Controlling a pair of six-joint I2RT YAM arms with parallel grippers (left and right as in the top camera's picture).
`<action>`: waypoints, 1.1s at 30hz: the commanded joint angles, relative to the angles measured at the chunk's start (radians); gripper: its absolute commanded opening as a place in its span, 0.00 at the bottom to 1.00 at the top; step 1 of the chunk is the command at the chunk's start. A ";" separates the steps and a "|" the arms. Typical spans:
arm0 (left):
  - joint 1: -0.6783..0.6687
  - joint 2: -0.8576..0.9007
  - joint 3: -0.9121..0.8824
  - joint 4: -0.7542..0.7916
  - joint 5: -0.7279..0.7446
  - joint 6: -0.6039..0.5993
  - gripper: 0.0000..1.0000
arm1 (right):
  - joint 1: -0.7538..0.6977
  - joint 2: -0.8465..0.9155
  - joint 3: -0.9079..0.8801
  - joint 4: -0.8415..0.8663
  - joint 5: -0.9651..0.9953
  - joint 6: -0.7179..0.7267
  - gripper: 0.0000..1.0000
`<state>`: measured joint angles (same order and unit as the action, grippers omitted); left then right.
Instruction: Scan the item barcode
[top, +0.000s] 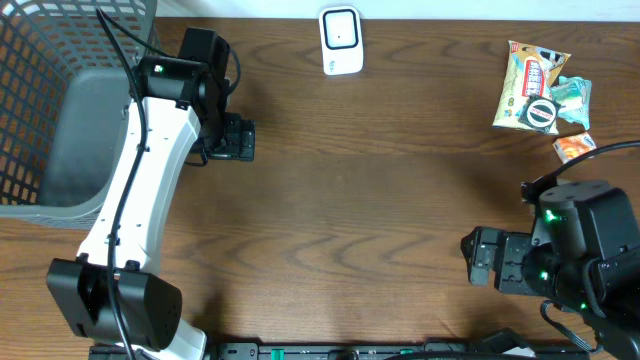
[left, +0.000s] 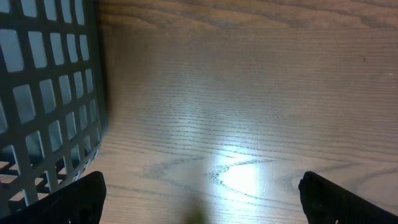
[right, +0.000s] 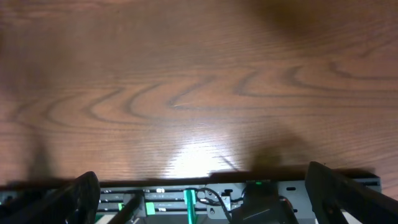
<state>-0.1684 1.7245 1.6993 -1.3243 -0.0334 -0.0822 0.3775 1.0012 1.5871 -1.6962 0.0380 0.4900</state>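
A white barcode scanner (top: 340, 41) stands at the table's far edge, in the middle. The items lie in a small pile at the far right: a yellow snack packet (top: 530, 75), a teal packet (top: 573, 97), a round black-and-white thing (top: 543, 112) and a small orange packet (top: 573, 148). My left gripper (top: 243, 139) hovers open beside the basket, far from the items, with bare wood between its fingers (left: 74, 200). Near the front right, my right gripper (top: 472, 258) is open and empty over the wood, and its fingers (right: 351, 199) frame the table's front edge.
A grey mesh basket (top: 60, 110) fills the far left corner; its wall (left: 50, 93) is close to my left fingers. A black rail with green parts (right: 186, 202) runs along the table's front edge.
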 joint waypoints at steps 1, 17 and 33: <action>0.003 0.003 -0.003 -0.001 -0.016 -0.009 0.98 | -0.055 -0.003 -0.004 -0.002 0.001 0.011 0.99; 0.003 0.003 -0.003 -0.001 -0.016 -0.009 0.98 | -0.183 -0.159 -0.004 -0.002 0.000 0.011 0.99; 0.003 0.003 -0.003 -0.001 -0.016 -0.009 0.98 | -0.289 -0.388 -0.152 0.235 0.068 -0.048 0.99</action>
<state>-0.1684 1.7245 1.6993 -1.3239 -0.0338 -0.0822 0.1421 0.6861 1.5036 -1.5208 0.0837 0.4847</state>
